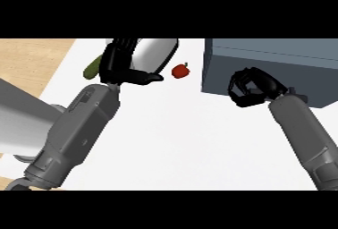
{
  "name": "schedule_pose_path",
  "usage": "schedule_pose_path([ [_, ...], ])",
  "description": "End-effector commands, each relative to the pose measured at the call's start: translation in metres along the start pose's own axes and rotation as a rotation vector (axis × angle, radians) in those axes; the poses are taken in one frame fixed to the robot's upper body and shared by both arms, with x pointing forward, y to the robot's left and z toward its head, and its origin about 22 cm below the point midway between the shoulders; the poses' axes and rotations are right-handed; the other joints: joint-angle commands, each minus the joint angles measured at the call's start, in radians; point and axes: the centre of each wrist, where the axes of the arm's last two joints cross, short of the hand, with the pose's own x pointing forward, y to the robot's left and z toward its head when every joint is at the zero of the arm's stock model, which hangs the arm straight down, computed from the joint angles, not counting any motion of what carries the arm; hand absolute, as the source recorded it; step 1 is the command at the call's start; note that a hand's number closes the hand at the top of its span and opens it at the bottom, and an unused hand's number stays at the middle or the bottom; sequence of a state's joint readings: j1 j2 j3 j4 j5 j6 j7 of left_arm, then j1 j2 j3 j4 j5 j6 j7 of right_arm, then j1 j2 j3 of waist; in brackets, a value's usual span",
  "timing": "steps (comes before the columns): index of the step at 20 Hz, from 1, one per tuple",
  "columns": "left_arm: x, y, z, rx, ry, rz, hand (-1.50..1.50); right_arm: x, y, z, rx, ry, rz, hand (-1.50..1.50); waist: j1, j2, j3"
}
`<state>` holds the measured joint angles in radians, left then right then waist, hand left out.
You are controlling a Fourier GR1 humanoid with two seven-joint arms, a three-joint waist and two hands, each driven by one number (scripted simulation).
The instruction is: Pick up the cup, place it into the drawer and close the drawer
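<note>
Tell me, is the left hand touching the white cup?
Touching. The head view shows the left hand curled round the cup, fingers over its left side and thumb under its lower edge.

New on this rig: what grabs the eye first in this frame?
First is the left hand, curled round a white cup at the top, left of centre. A small red fruit lies just right of it and a green thing just left. At the upper right, the right hand, fingers curled on nothing visible, sits against the near face of the grey-blue drawer box.
</note>
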<state>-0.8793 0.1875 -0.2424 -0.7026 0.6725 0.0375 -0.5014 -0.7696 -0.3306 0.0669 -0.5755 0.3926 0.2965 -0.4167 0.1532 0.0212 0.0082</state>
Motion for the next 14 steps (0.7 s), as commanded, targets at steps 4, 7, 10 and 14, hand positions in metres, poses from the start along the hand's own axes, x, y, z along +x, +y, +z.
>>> schedule_pose_path([
  [4, 0.006, 0.008, 0.001, -0.024, -0.005, 0.014, -1.50, 0.039, -0.091, 0.006, -0.228, 0.005, 0.074, 1.50, 0.052, 0.027, -0.004],
  [7, -0.001, 0.006, 0.009, -0.045, 0.014, 0.030, -1.50, 0.044, -0.099, 0.010, -0.232, -0.014, 0.060, 1.50, 0.065, 0.020, -0.005],
  [10, -0.003, 0.011, 0.013, -0.038, 0.007, 0.033, -1.50, 0.044, -0.103, 0.014, -0.220, -0.034, 0.040, 1.50, 0.067, 0.032, -0.005],
  [14, 0.001, 0.015, 0.013, -0.046, 0.006, 0.037, -1.50, 0.042, -0.104, 0.018, -0.208, -0.023, 0.015, 1.50, 0.079, 0.031, -0.005],
])
